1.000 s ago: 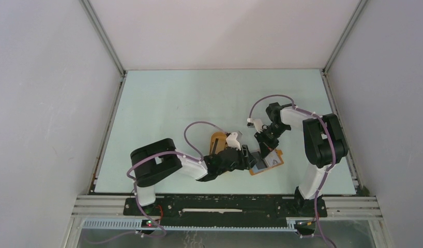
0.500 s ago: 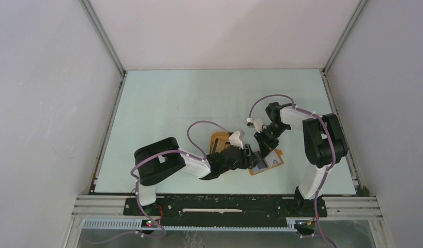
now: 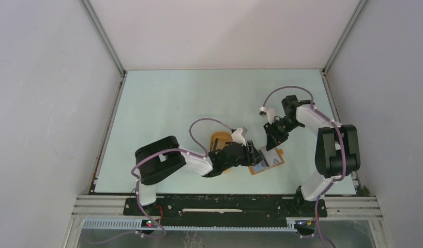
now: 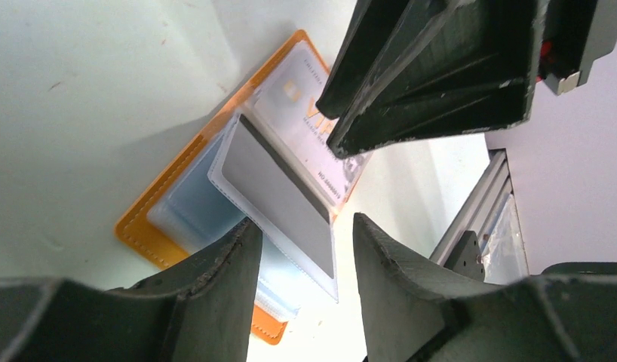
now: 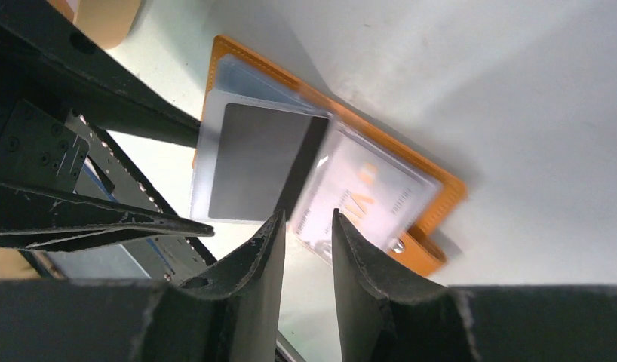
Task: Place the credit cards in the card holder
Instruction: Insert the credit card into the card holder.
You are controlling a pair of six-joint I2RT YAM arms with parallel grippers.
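Note:
The orange card holder lies open on the table, near the front right. In the left wrist view the card holder shows clear inner sleeves. A grey card with a black stripe sits in a sleeve flap. A white printed card lies in the other half. The right wrist view shows the same holder, grey card and white card. My left gripper is open and empty, low over the holder's left edge. My right gripper hovers above the holder, jaws slightly apart and empty.
An oval orange tray sits just left of the holder, partly under my left wrist. The metal frame rail runs along the table's front edge close to the holder. Grey walls enclose the table on three sides.
My right arm has swung out to the right and its gripper has drawn back from the holder. My left gripper has edged right, closer to the holder.

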